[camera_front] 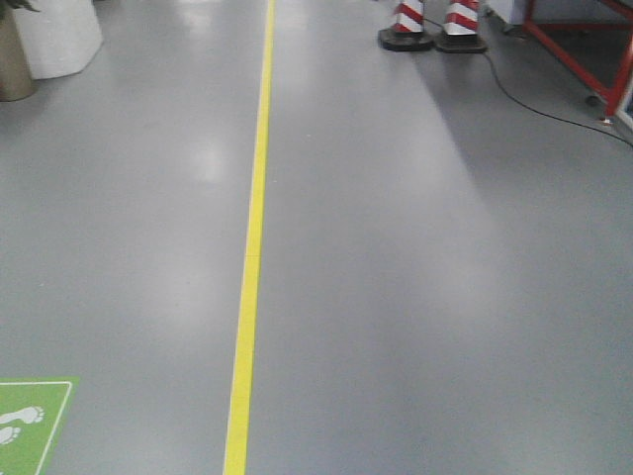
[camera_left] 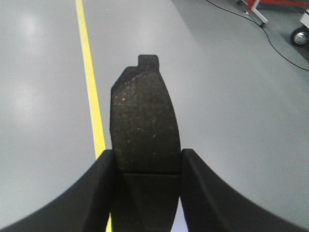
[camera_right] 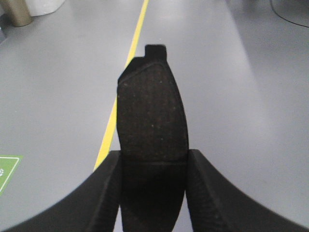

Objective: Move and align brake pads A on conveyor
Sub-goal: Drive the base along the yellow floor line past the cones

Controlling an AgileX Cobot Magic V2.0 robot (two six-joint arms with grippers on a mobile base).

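— What is gripped by the left gripper [camera_left: 147,155]?
— A first brake pad [camera_left: 145,111] is pinched between its black fingers [camera_left: 91,193]. The speckled friction face is turned to the camera and the backing tab is pointed away. The pad is held in the air over the grey floor [camera_left: 231,96], just beside the yellow line [camera_left: 89,87].
— And the right gripper [camera_right: 153,155]?
— A second brake pad [camera_right: 152,106] is clamped likewise, and a thin groove is seen across it near the fingers. It is also held above the floor, with the yellow line partly hidden behind it.
— What is shown in the front view?
— The floor is crossed by the line. Two red-and-white cones [camera_front: 430,25] are placed at the far edge, a red frame [camera_front: 579,54] is seen on the right, and a green footprint sign [camera_front: 30,421] is laid at the lower left.
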